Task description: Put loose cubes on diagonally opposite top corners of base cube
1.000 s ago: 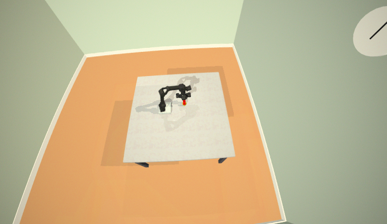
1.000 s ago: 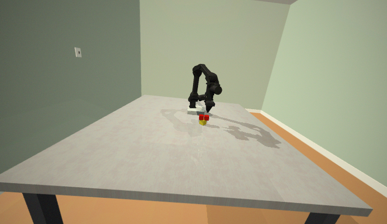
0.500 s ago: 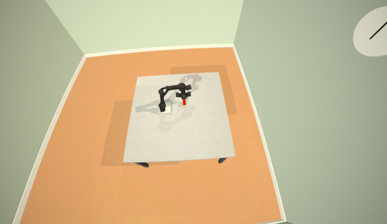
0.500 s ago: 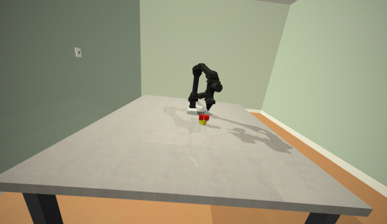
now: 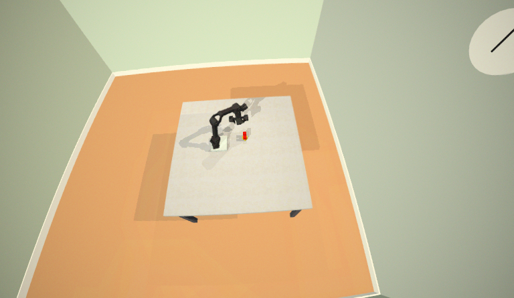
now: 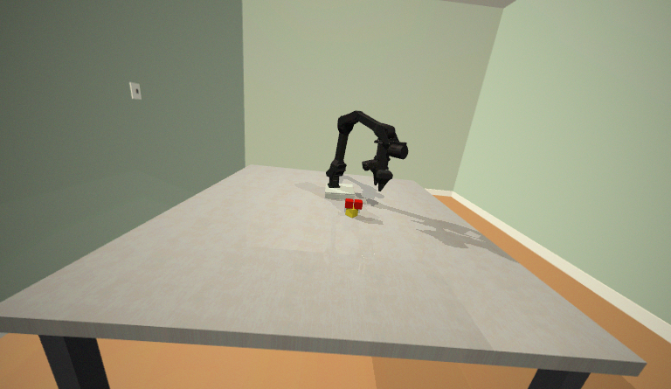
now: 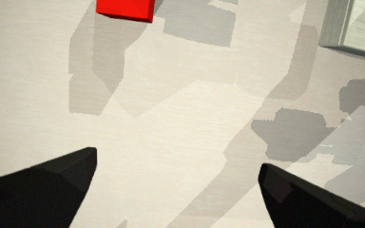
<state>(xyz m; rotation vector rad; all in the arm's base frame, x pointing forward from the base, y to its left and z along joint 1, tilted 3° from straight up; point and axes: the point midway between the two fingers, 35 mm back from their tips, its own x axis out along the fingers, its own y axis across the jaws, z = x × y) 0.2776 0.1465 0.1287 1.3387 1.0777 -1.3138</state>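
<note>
Bare table (image 6: 277, 266) all around red cubes (image 6: 353, 204); gripper (image 6: 383, 185) clear above; arm base (image 6: 339, 191) nearby behind.

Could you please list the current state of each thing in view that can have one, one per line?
Gripper: open, holding nothing, raised above the table, off to the side of the stack.
Two red cubes: resting side by side on the yellow base cube, nothing touching them.
Yellow base cube: sitting on the table, under the red cubes.
</note>
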